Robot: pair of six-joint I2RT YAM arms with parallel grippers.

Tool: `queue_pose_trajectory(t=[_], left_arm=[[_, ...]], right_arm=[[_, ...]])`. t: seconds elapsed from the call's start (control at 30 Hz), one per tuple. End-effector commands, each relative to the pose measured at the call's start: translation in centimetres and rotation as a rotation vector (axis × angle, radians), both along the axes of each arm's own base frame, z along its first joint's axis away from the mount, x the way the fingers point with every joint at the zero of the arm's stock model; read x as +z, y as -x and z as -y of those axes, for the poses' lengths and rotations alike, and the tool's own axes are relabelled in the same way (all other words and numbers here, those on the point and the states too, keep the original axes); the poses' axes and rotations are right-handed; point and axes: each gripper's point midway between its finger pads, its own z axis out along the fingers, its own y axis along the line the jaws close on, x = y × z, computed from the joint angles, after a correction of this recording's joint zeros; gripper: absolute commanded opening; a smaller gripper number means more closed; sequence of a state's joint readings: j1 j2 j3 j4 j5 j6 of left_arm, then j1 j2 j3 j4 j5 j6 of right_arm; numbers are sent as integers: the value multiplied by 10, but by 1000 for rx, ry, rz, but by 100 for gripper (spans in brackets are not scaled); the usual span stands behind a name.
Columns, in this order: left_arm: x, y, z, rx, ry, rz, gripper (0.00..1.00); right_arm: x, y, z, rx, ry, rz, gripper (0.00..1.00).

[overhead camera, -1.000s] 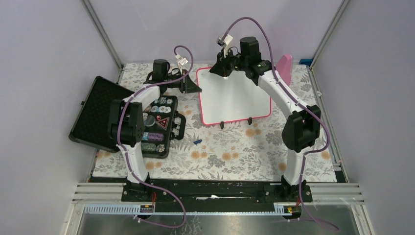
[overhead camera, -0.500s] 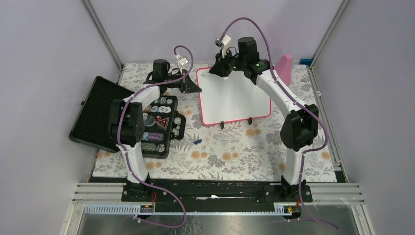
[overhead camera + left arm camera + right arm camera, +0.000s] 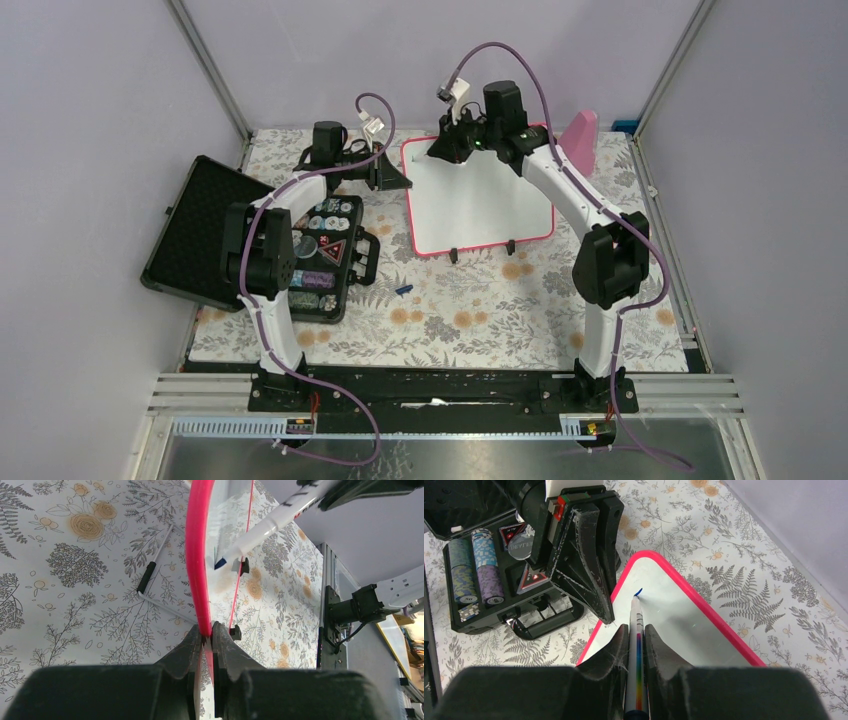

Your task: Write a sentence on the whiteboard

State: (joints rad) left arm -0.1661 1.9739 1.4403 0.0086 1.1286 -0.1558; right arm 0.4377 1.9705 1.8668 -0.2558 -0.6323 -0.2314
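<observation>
Whiteboard point(image 3: 480, 200) sits far-centre. Left gripper point(image 3: 206, 632) pinches its left frame edge; right gripper point(image 3: 636, 628) clamps the marker point(image 3: 636, 615), tip at the far-left corner. We judge writing barely begun; next calls for carrying the stroke on down the board

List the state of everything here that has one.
Whiteboard: nearly blank, one small blue mark near a corner.
Marker: uncapped, tip at that mark.
Left gripper: fingers shut on the whiteboard's frame.
Right gripper: fingers shut on the marker.
Case: open.
</observation>
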Motion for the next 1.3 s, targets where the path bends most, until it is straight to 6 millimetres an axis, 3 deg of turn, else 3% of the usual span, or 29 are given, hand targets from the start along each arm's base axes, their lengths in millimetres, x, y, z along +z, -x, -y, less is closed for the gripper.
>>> queue_pose_trajectory(t=[0.0,0.47,0.8,1.1,1.27], left_arm=[[1,3,10,-58,4,58,0],[2,1,11,-59,0,69,0],[0,2,12,-62,1,61,0],[3,5,13,-67,4,63,0],[4,5,13,-68,5,65,0]], right_arm=[[6,4,0,5,8,43,0],[-5,22,7,17,22,23,0],[48,28,-3,43,-84,38,0],[56,9,-5,-3,-92,55,0],[51,1,-4,-26,-72,61,0]])
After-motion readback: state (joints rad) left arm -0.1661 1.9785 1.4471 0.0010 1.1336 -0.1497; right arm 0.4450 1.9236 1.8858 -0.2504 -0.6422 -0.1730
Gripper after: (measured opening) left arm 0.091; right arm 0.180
